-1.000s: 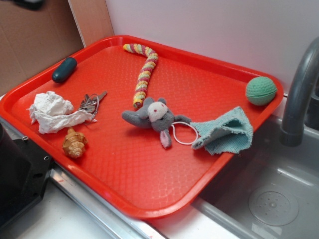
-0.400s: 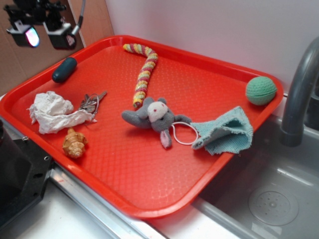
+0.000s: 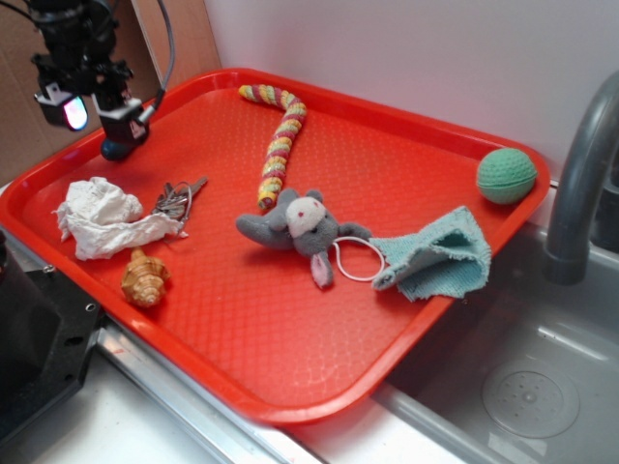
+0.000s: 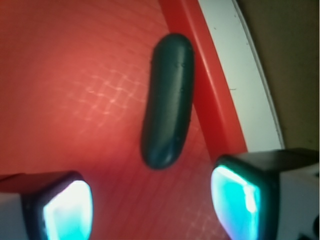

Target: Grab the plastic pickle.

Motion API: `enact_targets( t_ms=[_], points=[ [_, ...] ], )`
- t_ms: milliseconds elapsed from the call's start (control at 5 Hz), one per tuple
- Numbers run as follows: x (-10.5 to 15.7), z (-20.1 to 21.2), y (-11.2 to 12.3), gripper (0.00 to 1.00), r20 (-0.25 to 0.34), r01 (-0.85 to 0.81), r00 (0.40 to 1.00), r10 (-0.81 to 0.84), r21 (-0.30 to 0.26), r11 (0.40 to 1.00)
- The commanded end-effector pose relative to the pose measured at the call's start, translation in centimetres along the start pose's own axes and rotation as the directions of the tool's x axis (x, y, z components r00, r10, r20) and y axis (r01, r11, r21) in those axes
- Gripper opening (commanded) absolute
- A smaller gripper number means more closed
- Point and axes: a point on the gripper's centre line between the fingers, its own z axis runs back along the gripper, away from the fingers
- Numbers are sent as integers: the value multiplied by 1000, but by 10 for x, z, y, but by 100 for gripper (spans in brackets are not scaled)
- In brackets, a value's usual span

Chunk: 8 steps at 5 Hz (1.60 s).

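The plastic pickle (image 4: 167,100) is a dark teal capsule lying on the red tray (image 3: 290,377) close along its far left rim. In the exterior view only its lower end (image 3: 116,150) shows below my gripper (image 3: 97,108), which hovers just above it. My gripper (image 4: 152,202) is open. Its two glowing teal pads stand wide apart with bare tray between them, and the pickle's near end lies just ahead of the gap. Nothing is held.
On the tray lie a crumpled white tissue (image 3: 102,220), keys (image 3: 176,200), a brown seashell (image 3: 144,277), a striped knitted snake (image 3: 279,140), a grey plush mouse (image 3: 302,230), a teal cloth (image 3: 433,253) and a light green ball (image 3: 506,175). A faucet (image 3: 580,184) and sink stand right.
My gripper came into view at the top left and has descended toward the tray, now covering most of the pickle in the exterior view. Nothing on the tray has moved.
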Motion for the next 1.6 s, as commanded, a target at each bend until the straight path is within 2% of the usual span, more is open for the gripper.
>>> enact_targets(
  t_ms=[0, 200, 400, 600, 800, 1000, 1200, 1400],
  points=[
    [20, -14, 5, 100, 36, -192, 981, 192, -9, 981],
    [25, -22, 4, 100, 22, -187, 982, 186, 7, 982],
    [27, -22, -3, 0, 21, -159, 987, 159, 18, 987],
    [-22, -19, 9, 0, 52, -117, 992, 115, 33, 993],
    [-77, 22, -6, 0, 81, -62, 994, 67, -68, 996],
    [-135, 73, -26, 0, 95, 56, 994, -47, -95, 994],
    [-107, 125, -75, 0, 134, 133, 984, -118, -106, 985],
    [-84, 175, -83, 0, 143, 170, 978, -153, -118, 978]
  ],
)
